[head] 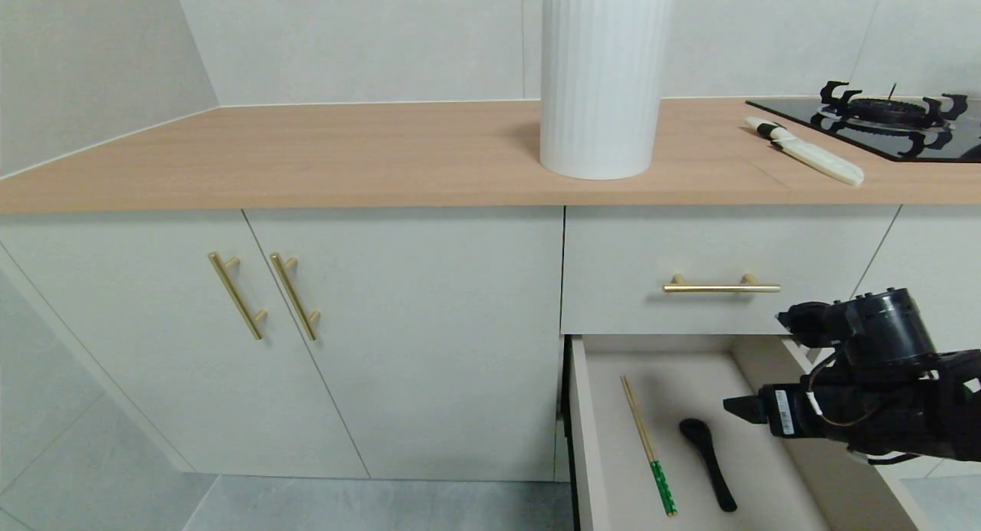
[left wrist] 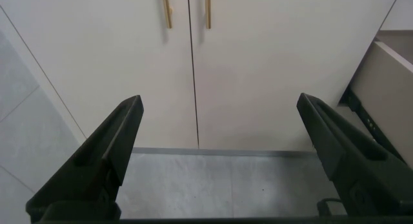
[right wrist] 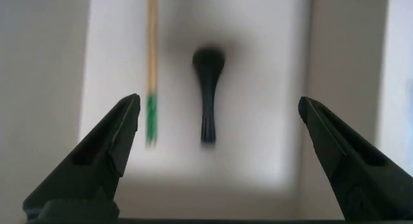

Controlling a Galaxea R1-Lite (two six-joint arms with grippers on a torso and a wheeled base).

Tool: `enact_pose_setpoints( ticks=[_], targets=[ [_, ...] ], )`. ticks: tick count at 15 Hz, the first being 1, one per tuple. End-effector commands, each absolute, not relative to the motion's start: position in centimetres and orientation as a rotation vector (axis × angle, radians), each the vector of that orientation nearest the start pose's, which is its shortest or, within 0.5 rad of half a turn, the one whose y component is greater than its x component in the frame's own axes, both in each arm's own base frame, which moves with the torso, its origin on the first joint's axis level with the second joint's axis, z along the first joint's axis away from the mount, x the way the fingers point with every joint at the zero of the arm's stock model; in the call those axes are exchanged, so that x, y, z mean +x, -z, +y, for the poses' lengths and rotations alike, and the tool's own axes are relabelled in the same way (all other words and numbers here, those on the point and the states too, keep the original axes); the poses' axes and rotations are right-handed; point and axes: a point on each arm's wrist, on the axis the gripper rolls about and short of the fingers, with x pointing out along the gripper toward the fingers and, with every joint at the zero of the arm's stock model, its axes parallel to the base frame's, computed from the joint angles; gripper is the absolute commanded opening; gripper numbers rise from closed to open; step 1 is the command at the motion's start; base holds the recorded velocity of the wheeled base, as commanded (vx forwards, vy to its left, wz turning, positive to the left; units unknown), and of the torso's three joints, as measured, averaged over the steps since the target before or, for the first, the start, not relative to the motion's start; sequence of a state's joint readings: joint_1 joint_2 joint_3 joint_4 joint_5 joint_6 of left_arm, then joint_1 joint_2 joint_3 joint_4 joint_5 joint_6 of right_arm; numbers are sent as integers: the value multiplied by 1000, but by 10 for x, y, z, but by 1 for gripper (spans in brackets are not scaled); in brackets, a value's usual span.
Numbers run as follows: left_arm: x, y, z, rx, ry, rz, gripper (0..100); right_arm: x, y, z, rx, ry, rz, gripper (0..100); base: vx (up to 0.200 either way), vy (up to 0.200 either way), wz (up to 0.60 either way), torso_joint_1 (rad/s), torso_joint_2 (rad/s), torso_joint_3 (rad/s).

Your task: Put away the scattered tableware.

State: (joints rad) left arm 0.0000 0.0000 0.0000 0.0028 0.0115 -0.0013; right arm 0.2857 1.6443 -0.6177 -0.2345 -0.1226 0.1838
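chopsticks point(head: 647, 447) left of spoon point(head: 709, 454), both in drawer point(head: 586, 439) | knife point(head: 805, 152) on counter point(head: 345, 152), right of canister point(head: 602, 79)

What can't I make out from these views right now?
- Head view: top of the white ribbed container is cut off by the upper edge; contents unknown.
- Head view: the right arm covers the right side of the open drawer.
- Right wrist view: chopsticks and black spoon are blurred.
- Head view: pale utensil by the stove is too small to identify.

place: kitchen, likely home | cues: gas hob point(head: 881, 111); countertop point(head: 345, 152); cabinets point(head: 429, 332); drawer point(head: 690, 385)
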Motion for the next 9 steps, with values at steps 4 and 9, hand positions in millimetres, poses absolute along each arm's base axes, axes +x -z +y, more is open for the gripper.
enact_pose_setpoints(
  ticks=[4, 9],
  targets=[
    [-23, -75, 0, -2, -11, 3, 100, 160, -173, 72, 1, -321, 813, 100, 0, 0, 0, 0, 0, 0],
    [-23, -75, 0, 2, -11, 3, 100, 133, -171, 78, -95, -416, 894, 100, 0, 0, 0, 0, 0, 0]
  ],
)
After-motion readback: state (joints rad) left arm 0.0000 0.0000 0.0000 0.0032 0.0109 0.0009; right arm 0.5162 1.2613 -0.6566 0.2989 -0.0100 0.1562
